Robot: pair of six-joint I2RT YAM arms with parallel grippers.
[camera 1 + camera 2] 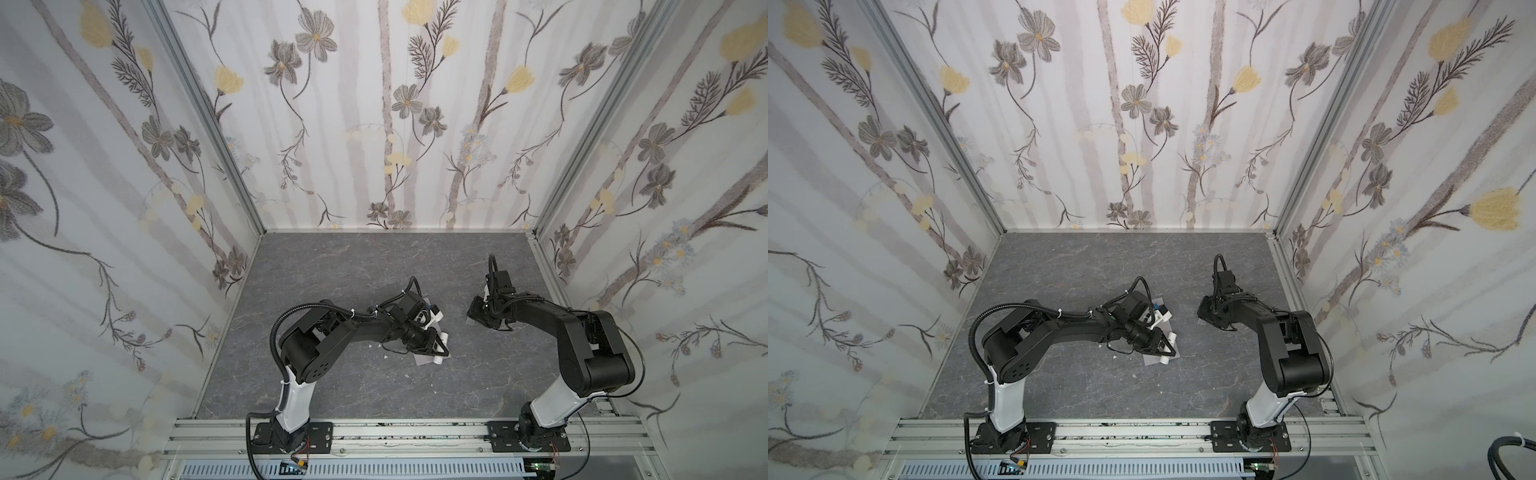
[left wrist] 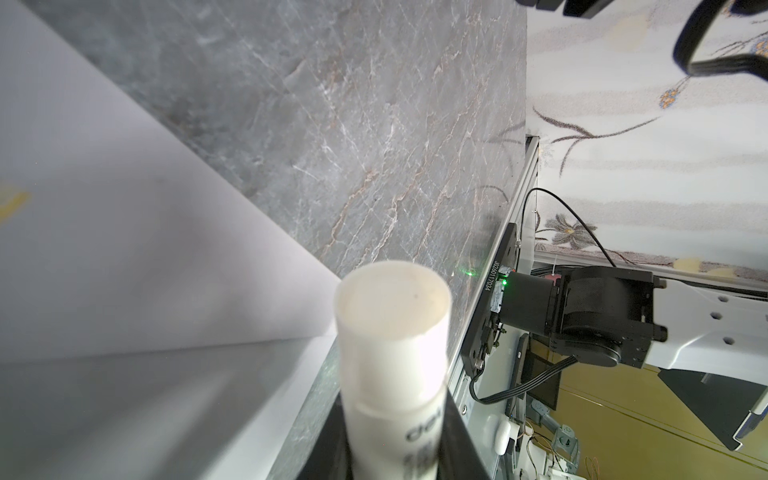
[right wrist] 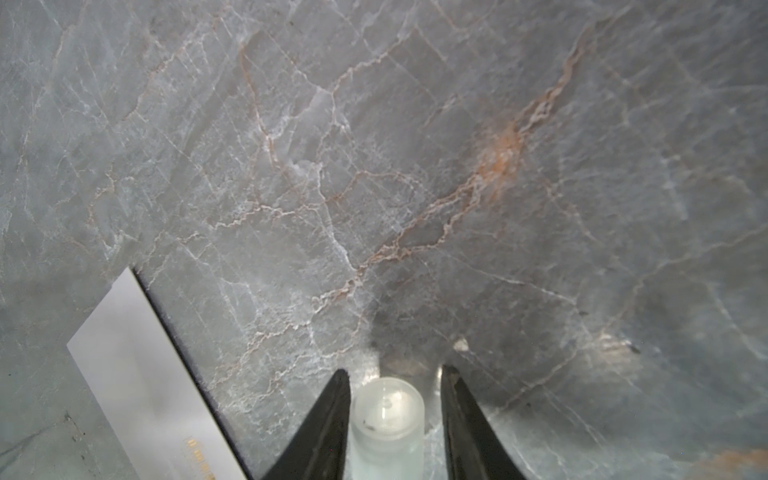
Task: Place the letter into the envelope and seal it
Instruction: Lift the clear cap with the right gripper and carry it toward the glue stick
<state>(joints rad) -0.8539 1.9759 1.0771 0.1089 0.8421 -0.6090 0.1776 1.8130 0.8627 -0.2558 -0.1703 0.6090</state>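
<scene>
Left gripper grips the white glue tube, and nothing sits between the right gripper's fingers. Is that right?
One part is wrong. The left gripper does grip the white glue tube, but the right wrist view shows a translucent cap between the fingers of the right gripper, with a gap beside one finger.

j0260117034 on black base plate (image 2: 508, 245)

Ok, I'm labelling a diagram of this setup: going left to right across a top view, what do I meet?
In order: left arm's base → left gripper, shut on the glue stick → right gripper → right arm's base.
</scene>
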